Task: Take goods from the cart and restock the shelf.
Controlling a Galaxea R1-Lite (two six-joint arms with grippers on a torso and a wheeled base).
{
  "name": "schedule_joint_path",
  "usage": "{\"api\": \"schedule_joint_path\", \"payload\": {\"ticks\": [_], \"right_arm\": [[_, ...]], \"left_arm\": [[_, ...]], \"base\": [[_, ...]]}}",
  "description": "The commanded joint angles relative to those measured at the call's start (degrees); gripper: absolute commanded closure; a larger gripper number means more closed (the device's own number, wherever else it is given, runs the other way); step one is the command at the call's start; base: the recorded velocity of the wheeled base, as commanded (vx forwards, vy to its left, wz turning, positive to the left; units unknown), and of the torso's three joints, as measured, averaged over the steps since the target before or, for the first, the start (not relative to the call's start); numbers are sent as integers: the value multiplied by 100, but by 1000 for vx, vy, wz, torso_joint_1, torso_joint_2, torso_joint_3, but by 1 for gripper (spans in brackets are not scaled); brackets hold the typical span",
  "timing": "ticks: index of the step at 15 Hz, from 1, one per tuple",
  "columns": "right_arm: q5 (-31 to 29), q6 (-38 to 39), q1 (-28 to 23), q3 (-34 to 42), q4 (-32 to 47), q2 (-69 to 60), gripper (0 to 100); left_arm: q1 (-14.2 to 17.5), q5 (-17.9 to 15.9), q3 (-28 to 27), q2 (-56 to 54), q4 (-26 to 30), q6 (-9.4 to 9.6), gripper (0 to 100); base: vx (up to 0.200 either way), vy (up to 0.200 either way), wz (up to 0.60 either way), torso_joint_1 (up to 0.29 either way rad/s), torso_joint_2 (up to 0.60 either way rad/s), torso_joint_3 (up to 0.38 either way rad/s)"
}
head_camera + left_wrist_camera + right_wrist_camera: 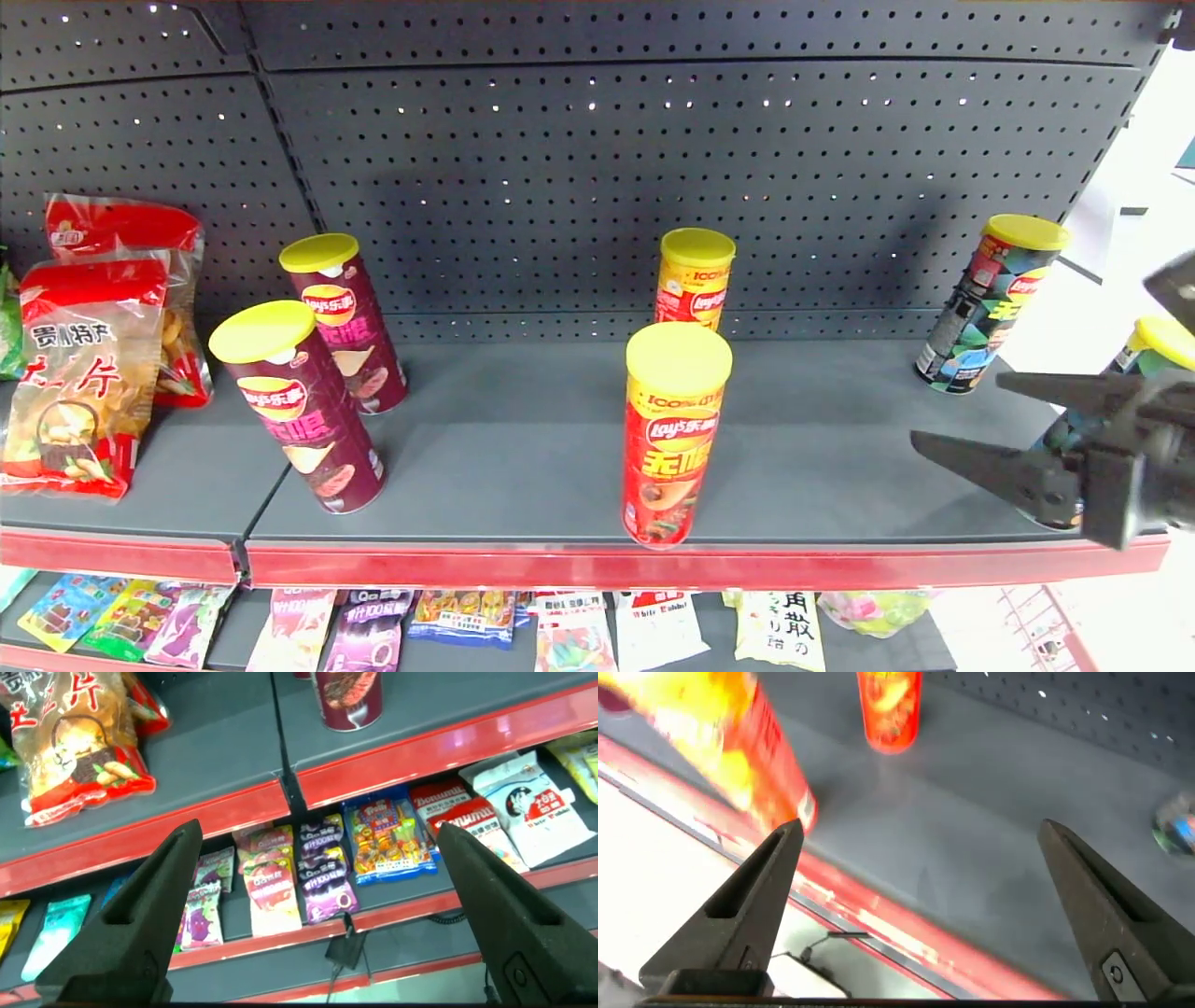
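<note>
right gripper and left gripper spread empty before grey pegboard-backed shelf

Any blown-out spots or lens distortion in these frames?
Head view: right of the shelf blows out white; light pinpricks through the pegboard; front purple can and back dark can lean outward, wide-angle distortion. Right wrist view: white washout below the red shelf lip. Left wrist view: even light.

Two maroon cans; two red-and-yellow cans; two dark patterned cans; two red snack bags.
</note>
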Motion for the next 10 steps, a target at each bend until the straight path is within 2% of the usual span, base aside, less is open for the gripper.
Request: {"api": "schedule_joint_path", "payload": {"ticks": [1,3,5,6,7,8,10], "right_arm": [[-101,-60,-13,1015,18,-1607,0],[-400,-69,-162,1331,273,-2521,0],[-831,-52,-645,1208,1336,-3391,0],[-910,-43,-918,1147,1828,-3804,0],[-910,-43,-1366,1173,2409,-4411,0],[-901,-43,-1718,1235,2778,-4920,0],[-910,-16,-2254,1402,3340,-5738,0]], "left_arm": [[1,-3,3,55,0,1,0],[1,-12,3,72,0,1,0],[-8,-30,12,55,0,-78,0],[-16,-73,12,46,0,-157,0],[-16,-267,12,28,-9,-359,0],[-16,-381,-14,19,-18,-464,0],[-16,-443,-93,55,-27,-561,0]], "base": [[0,0,0,0,0,0],[0,0,0,0,0,0],[0,0,0,0,0,0],[0,0,0,0,0,0],[0,0,0,0,0,0],[0,0,0,0,0,0],[0,0,0,0,0,0]]}}
